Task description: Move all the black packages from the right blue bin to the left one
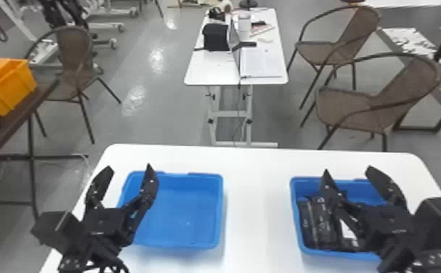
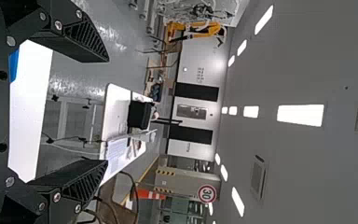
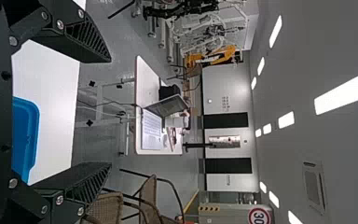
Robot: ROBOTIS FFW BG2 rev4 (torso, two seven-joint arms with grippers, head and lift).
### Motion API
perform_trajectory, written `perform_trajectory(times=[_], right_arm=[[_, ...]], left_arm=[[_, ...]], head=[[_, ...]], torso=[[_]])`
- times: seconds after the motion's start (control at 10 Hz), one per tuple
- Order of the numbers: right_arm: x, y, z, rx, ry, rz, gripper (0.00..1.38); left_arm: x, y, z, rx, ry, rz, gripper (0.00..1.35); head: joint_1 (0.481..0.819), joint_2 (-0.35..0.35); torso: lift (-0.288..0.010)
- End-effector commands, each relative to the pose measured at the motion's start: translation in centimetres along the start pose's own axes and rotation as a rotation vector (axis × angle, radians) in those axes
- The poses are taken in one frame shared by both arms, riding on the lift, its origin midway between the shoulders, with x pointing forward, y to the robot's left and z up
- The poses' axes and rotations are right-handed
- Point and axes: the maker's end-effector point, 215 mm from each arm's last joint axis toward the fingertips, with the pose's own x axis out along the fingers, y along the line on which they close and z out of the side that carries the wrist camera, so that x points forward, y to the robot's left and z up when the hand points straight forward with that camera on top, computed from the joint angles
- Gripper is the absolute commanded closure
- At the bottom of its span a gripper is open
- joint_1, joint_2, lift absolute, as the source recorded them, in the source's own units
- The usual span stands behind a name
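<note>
In the head view my left gripper (image 1: 128, 172) stands open above the left edge of the left blue bin (image 1: 179, 214), whose visible floor is bare. My right gripper (image 1: 348, 174) is open over the right blue bin (image 1: 297, 232), nothing between its fingers. Several black packages (image 1: 321, 221) lie side by side in that bin, partly hidden by the right arm; a white label shows on one. The left wrist view has the left gripper (image 2: 107, 112) wide open and empty. Likewise open is the right gripper (image 3: 111, 112) in the right wrist view, near the bin's blue rim (image 3: 30, 135).
Both bins stand on a white table (image 1: 257, 203), with bare tabletop between them. Beyond it are a second table (image 1: 212, 69) with a laptop, and brown chairs (image 1: 361, 105). At the far left an orange bin (image 1: 10, 87) sits on a dark table.
</note>
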Motion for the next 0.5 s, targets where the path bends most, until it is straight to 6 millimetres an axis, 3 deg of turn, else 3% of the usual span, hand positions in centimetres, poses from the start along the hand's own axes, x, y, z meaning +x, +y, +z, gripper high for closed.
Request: perform_trajectory(times=[0.0,0.4], right_arm=[[0.02,-0.01,-0.07,-0.003,0.007,-0.001,0.25],[0.0,-0.04,0.19,-0.015,0.006,-0.005,0.26]], left_arm=[[-0.01,0.05,0.04,-0.002,-0.002,0.003,0.27],[-0.13,0.01,-0.48,0.006,0.014,0.002,0.27]], head=[[0.695,0.078],[0.695,0.077]], torso=[[0.0],[0.0]])
